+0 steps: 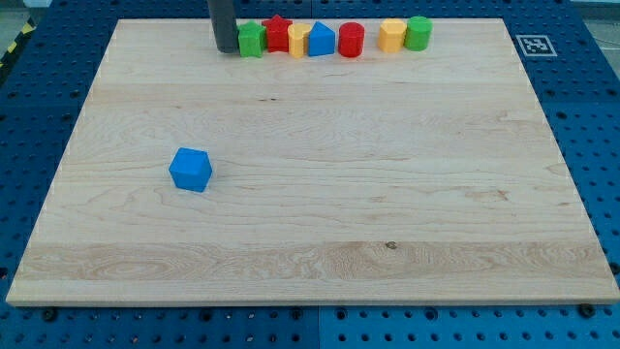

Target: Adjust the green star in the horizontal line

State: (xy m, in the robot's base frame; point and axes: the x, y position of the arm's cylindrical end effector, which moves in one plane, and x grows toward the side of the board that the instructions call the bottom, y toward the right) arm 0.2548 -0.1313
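Along the upper edge of the wooden tabletop (387, 213), a packed row blocks passage: green star block (252, 41), red star block (278, 34), yellow block (299, 40), blue house-shaped block (322, 40), red cylinder (351, 41). A narrow gap separates these from the yellow block (391, 35) touching the green cylinder (418, 33). My tip (225, 48) stands just left of the row. A blue cube (190, 170) sits alone at centre left.

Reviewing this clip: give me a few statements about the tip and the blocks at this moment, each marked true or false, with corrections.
1. My tip sits just to the view's left of the green star. True.
2. The blue cube lies in the row along the view's top. False: it sits alone, lower on the view's left part of the wooden board.
3. The red star is next to the green star. True.
4. The green cylinder ends the row on the view's left. False: it ends it on the view's right.
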